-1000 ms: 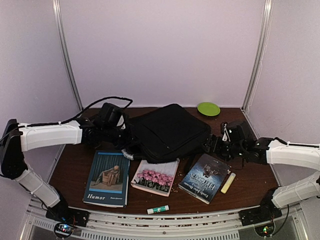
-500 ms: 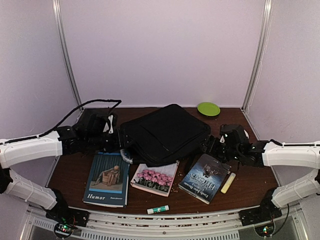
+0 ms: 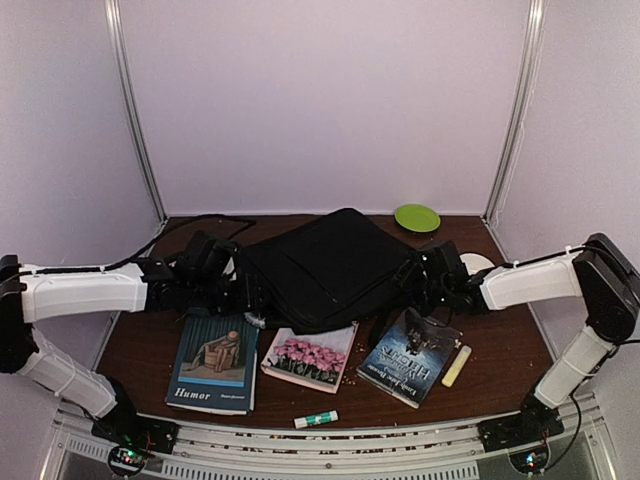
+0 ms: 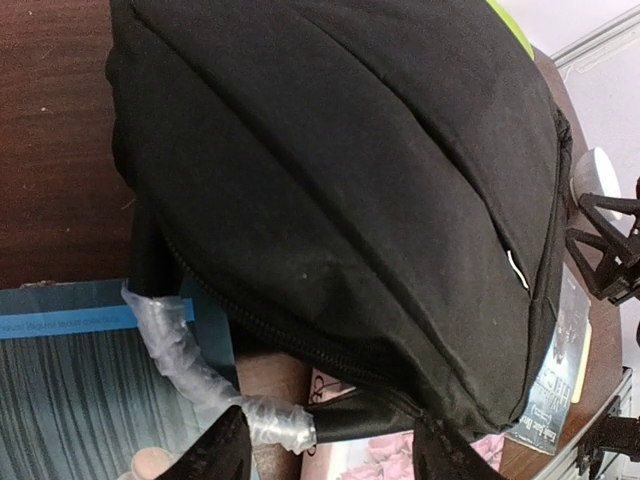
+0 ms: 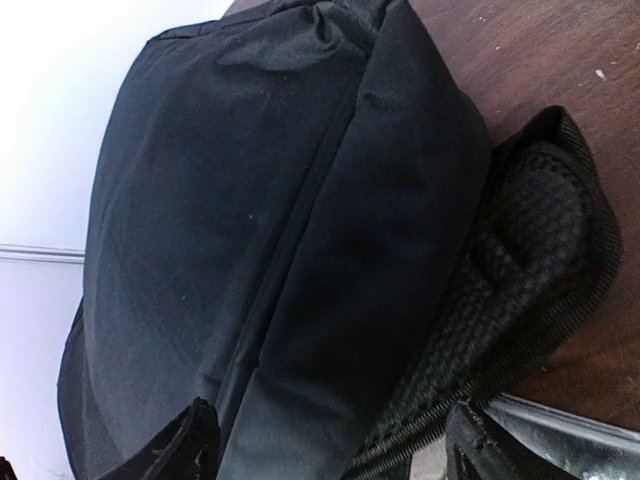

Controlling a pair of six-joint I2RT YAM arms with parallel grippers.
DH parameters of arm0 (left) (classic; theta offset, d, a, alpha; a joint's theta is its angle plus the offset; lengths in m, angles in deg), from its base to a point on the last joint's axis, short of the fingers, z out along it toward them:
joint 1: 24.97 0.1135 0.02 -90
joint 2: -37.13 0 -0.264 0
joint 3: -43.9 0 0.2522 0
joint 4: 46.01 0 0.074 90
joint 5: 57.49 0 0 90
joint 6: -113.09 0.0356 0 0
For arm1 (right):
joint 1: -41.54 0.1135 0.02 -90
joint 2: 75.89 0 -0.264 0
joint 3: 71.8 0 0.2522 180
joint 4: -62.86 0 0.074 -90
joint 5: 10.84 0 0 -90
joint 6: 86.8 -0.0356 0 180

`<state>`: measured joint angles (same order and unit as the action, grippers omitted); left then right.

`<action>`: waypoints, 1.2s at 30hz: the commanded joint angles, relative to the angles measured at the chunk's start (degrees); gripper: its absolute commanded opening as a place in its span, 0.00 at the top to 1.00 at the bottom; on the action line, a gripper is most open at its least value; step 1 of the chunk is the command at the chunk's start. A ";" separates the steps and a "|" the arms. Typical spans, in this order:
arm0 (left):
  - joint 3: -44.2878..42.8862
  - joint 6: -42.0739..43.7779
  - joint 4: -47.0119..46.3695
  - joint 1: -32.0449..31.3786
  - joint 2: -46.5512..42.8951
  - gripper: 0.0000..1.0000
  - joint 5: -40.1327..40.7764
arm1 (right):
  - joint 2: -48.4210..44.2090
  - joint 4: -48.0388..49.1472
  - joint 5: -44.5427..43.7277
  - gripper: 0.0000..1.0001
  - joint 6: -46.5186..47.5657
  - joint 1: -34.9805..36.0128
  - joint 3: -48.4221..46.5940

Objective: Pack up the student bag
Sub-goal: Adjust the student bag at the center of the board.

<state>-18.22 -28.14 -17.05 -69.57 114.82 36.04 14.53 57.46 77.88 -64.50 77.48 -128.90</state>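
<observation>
The student bag (image 3: pixel 330 262), a large black soft backpack, lies in the middle of the table, partly over two books. At its left end my left gripper (image 3: pixel 243 290) is open. In the left wrist view the left gripper (image 4: pixel 330 455) has its jaws either side of the pale grey handle (image 4: pixel 185 350) where that meets a black strap, not clamped on it. My right gripper (image 3: pixel 420 280) is at the bag's right end, open. In the right wrist view the right gripper (image 5: pixel 330 450) straddles the bag (image 5: pixel 250 230) and its webbing strap (image 5: pixel 530 270).
A teal "Humor" book (image 3: pixel 215 365), a book with pink roses (image 3: pixel 310 358) and a dark-covered book (image 3: pixel 410 355) lie in front of the bag. A glue stick (image 3: pixel 316 419) and a pale yellow stick (image 3: pixel 456 365) lie near the front. A green plate (image 3: pixel 417 217) sits at the back.
My left gripper has opened, drawn back left, then returned to the bag's left end. My right arm has reached left to the bag's right end, its jaws narrowing a little.
</observation>
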 commanded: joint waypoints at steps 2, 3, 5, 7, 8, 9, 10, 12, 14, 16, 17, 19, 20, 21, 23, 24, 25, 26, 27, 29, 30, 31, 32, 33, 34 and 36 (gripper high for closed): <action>-1.76 1.85 -5.58 3.48 2.65 0.45 -3.81 | 4.89 1.91 3.78 0.30 -2.78 -0.16 -4.01; -1.66 1.78 -6.44 4.03 3.19 0.45 -4.70 | 5.51 2.23 4.32 0.33 -3.13 -0.21 -4.32; -1.78 1.75 -7.72 4.91 4.31 0.46 -5.90 | 6.23 2.81 5.22 0.42 -3.60 -0.11 -4.59; -2.31 1.82 -8.90 5.51 5.57 0.47 -7.29 | 6.04 3.65 5.72 0.54 -3.67 0.00 -4.51; -2.73 1.97 -9.15 5.69 6.40 0.49 -7.90 | 5.64 3.83 5.89 0.59 -3.55 0.12 -4.39; -3.28 2.27 -9.28 5.79 7.10 0.51 -8.26 | 5.11 3.83 6.02 0.64 -3.31 0.25 -4.29; -3.77 2.45 -9.37 5.83 7.84 0.52 -8.64 | 4.39 3.63 6.13 0.69 -2.98 0.48 -4.19; -4.74 2.86 -9.82 5.88 9.58 0.57 -9.46 | 2.71 3.29 6.27 0.81 -2.20 0.68 -3.75; -6.00 3.20 -9.97 5.92 11.23 0.62 -10.06 | 0.77 2.63 6.29 0.94 -1.42 0.94 -3.34; -7.42 3.52 -10.02 6.01 12.72 0.68 -10.67 | -1.54 1.07 6.15 1.00 -0.46 1.22 -3.25; -8.41 3.74 -10.06 6.06 13.35 0.71 -10.86 | -3.29 0.27 5.91 1.00 0.15 1.44 -3.18; -10.13 4.23 -10.10 6.10 14.63 0.77 -11.07 | -6.11 -1.73 5.04 1.00 1.37 1.83 -3.10; -11.17 4.52 -10.04 6.10 15.19 0.81 -11.15 | -7.61 -2.49 4.50 1.00 1.78 2.03 -2.85; -12.27 4.67 -9.97 6.15 15.86 0.84 -11.28 | -8.88 -3.19 4.00 1.00 2.00 2.21 -2.63; -14.89 5.42 -9.66 6.19 17.32 0.92 -11.62 | -11.02 -4.13 3.54 1.00 2.21 2.56 -2.20; -16.37 5.77 -9.40 6.19 18.13 0.96 -11.70 | -11.91 -4.47 3.40 1.00 2.22 2.86 -2.04; -17.81 6.08 -9.14 6.23 18.84 1.00 -11.75 | -12.70 -4.96 3.13 1.00 2.30 3.26 -1.85; -19.22 6.51 -8.69 6.26 19.66 1.00 -11.67 | -13.49 -5.20 2.82 1.00 2.30 3.63 -1.77; -20.71 6.88 -8.23 6.34 20.22 1.00 -11.60 | -14.31 -5.65 2.38 1.00 2.27 4.16 -1.56; -23.16 7.50 -7.99 6.45 21.11 1.00 -11.76 | -15.75 -6.32 1.51 1.00 2.29 5.31 -1.18; -24.21 7.92 -7.99 6.45 21.45 1.00 -11.71 | -16.58 -6.86 1.04 1.00 2.38 5.96 -0.97; -25.18 8.37 -7.99 6.45 21.82 1.00 -11.66 | -17.18 -7.36 0.36 1.00 2.63 6.76 -0.66; -26.09 8.87 -8.19 6.45 22.13 1.00 -11.75 | -17.80 -7.83 -0.45 1.00 2.93 7.44 -0.30; -26.77 9.23 -8.36 6.43 22.57 1.00 -11.87 | -18.34 -8.37 -1.54 1.00 3.14 8.21 0.23; -27.39 9.55 -8.64 6.45 23.49 1.00 -12.03 | -18.76 -8.74 -2.38 1.00 3.15 8.76 1.06; -28.11 10.02 -8.99 6.45 24.97 1.00 -12.30 | -19.48 -8.33 -3.41 1.00 2.31 9.58 3.62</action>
<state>-42.50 -20.90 -19.56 -63.17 137.27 24.92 -1.96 47.99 72.55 -64.09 83.60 -128.33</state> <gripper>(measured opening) 0.007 0.076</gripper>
